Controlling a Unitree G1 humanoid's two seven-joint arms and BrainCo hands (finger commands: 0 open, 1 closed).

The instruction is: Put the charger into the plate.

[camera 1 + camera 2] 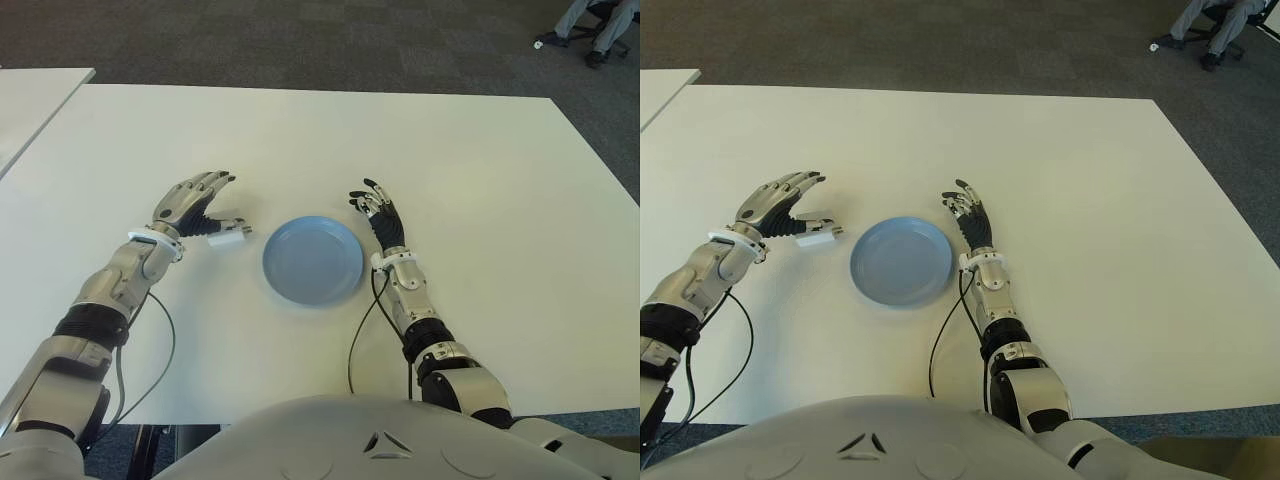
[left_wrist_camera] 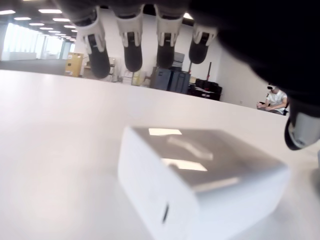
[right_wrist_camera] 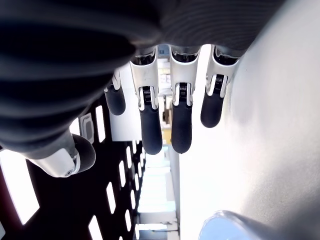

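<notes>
Charger lies flat on the white desk, just left of the plate and not in it, as I watch from the head cameras. It is a small white block, and in my left wrist view it sits on the desk surface with a small port on its near face. My left robot hand hovers right over and beside it, fingers spread above the block and the thumb off to one side, gripping nothing; I cannot tell if any fingertip touches it. The blue plate sits near the middle of the desk, with nothing in it. My right robot hand shows just right of the plate, fingers loosely extended and holding nothing. Beyond the far right corner of the desk, a seated person's legs show on the dark carpet.
</notes>
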